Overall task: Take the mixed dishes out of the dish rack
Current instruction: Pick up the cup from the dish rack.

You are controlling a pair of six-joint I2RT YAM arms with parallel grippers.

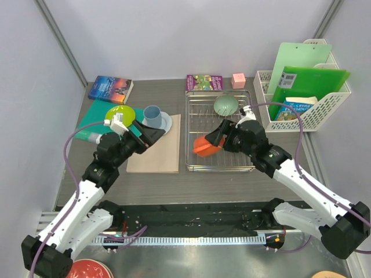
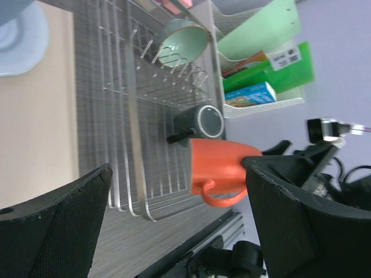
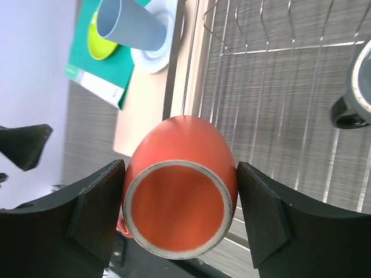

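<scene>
As right gripper (image 3: 178,209) clamps it, orange mug (image 3: 179,139) — over dish rack (image 1: 219,168)

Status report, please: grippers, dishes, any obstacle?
Left gripper open, empty. Right gripper shut on orange handled mug, over silver wire dish rack. Sage-green bowl in rack. No obstruction seen.

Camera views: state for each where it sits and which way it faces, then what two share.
Top external: above and behind the bases, looking down on the table; left arm and right arm show.
Left wrist: on the left arm, facing across the dish rack; its open fingers show.
Right wrist: on the right arm, facing the orange mug gripped between its fingers.
Shared: all three show that mug.
</scene>
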